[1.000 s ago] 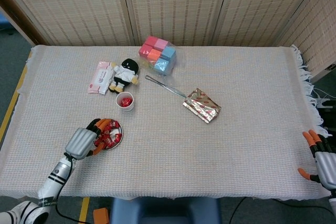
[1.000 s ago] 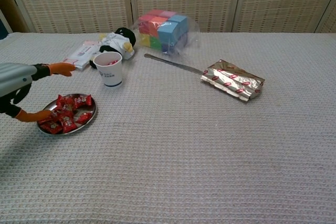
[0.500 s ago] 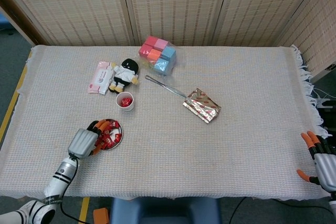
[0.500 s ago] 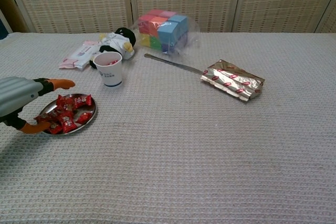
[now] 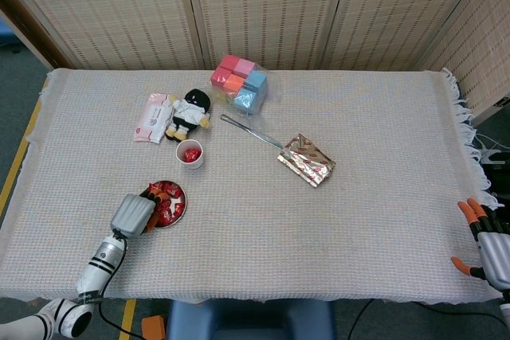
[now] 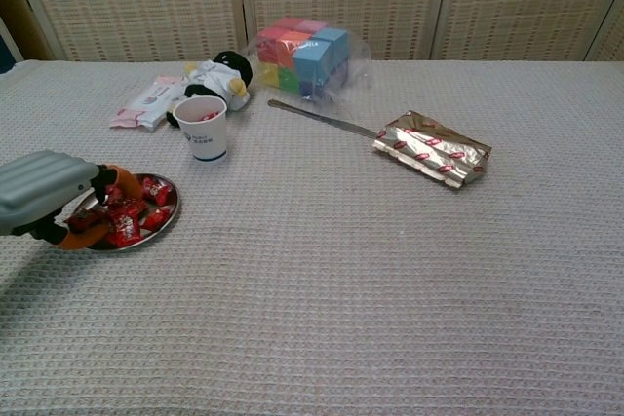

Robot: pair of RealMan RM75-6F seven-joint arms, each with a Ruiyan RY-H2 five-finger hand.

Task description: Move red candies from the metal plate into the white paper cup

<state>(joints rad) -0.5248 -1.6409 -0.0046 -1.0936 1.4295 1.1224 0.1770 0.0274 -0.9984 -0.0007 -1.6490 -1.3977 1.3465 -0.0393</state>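
grip hidden under my left hand [image 6: 49,197] | fingers curled onto red candies [image 6: 136,216] in metal plate [image 6: 168,221]; hold: can't tell

Left hand [image 6: 54,204], fingers curled down into red wrapped candies [image 6: 136,216] on round metal plate [image 6: 166,222]; white paper cup [image 6: 205,128] stands just behind plate on cloth-covered bench [image 6: 390,270].

Your head view looks steeply down over the whole table [image 5: 358,197]; your chest view faces forward, low and nearer. Both share the metal plate [image 5: 180,200] and white paper cup [image 6: 206,128].
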